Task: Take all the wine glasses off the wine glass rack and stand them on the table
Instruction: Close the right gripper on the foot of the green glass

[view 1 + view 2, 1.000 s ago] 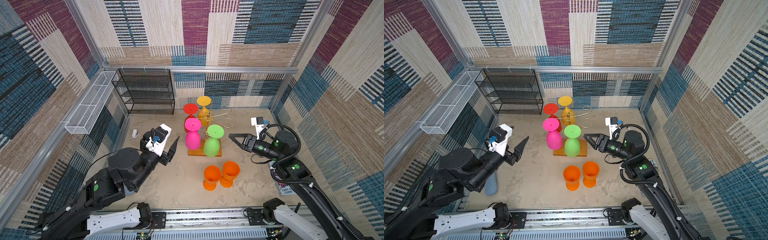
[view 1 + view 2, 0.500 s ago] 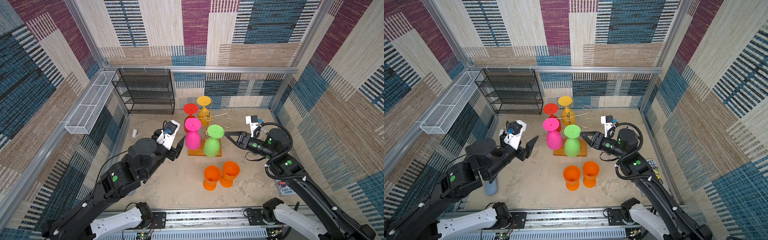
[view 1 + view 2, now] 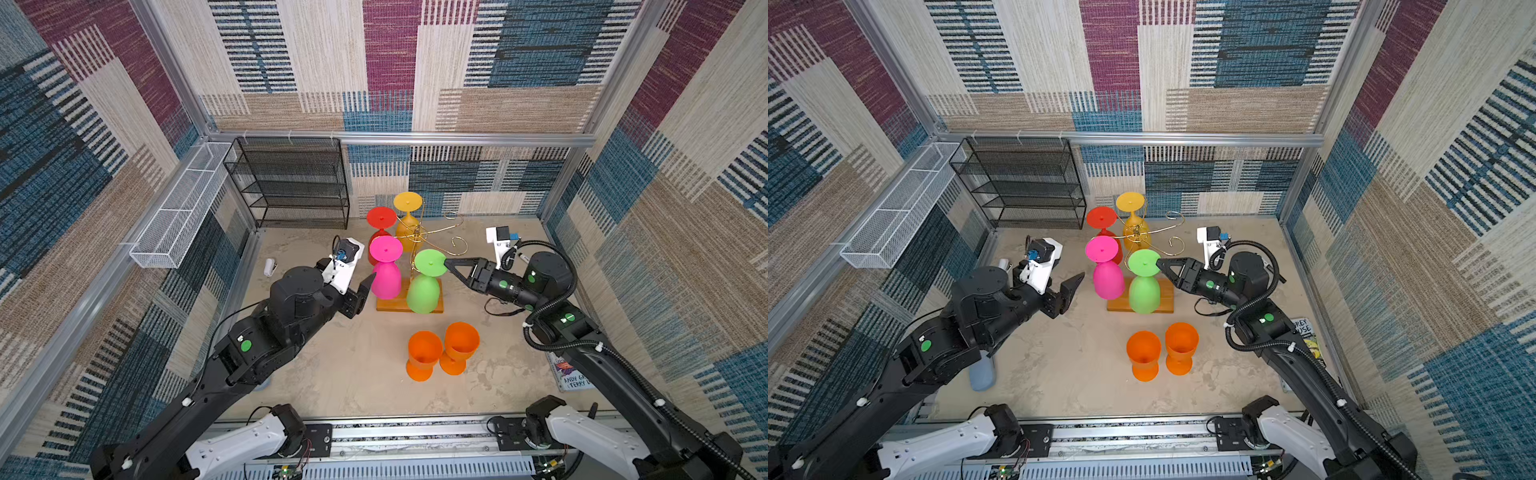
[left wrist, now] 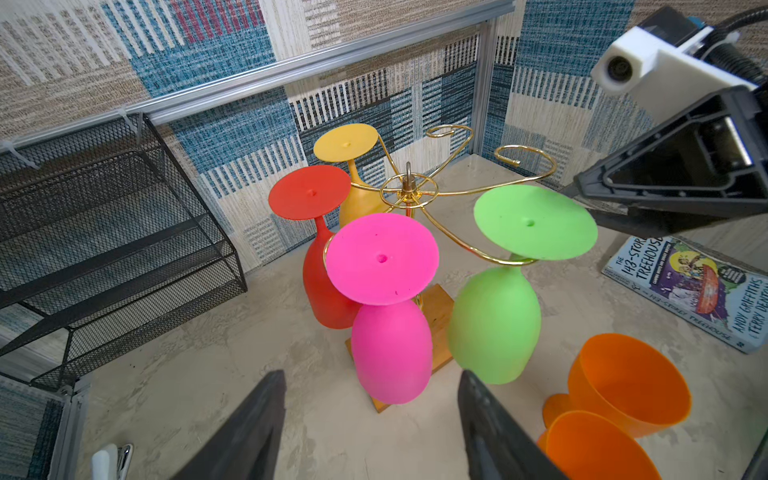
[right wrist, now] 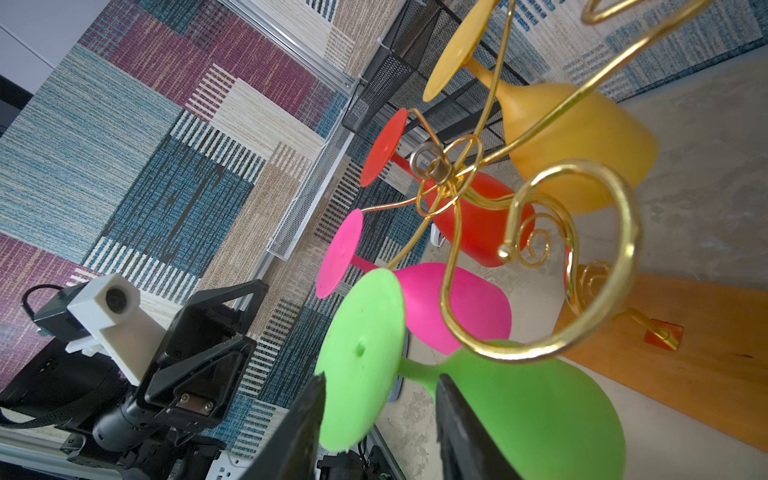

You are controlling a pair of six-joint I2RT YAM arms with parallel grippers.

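Observation:
The wine glass rack [image 3: 417, 237] [image 3: 1136, 237] [image 4: 409, 187] [image 5: 440, 166] is a gold wire stand on a wooden base, in the middle of the floor. Red, yellow, pink [image 3: 386, 278] and green glasses hang upside down from it. My right gripper [image 3: 448, 262] [image 3: 1158, 262] [image 5: 381, 382] is open, and its jaws straddle the foot and stem of the green wine glass [image 3: 423, 293] [image 3: 1144, 291] [image 4: 494, 324] [image 5: 365, 345]; one finger lies against the foot disc. My left gripper [image 3: 365, 291] [image 3: 1073, 286] [image 4: 372, 376] is open and empty, just left of the pink glass.
Two orange glasses [image 3: 440, 349] [image 3: 1163, 349] stand upright in front of the rack. A black mesh shelf unit [image 3: 291, 183] stands at the back left, and a white wire basket [image 3: 178, 208] hangs on the left wall. A book [image 3: 573, 376] [image 4: 698, 291] lies at the right edge.
My right gripper has moved left onto the green glass's foot and its jaws have narrowed. My left arm has swung in toward the pink glass, its jaws unchanged.

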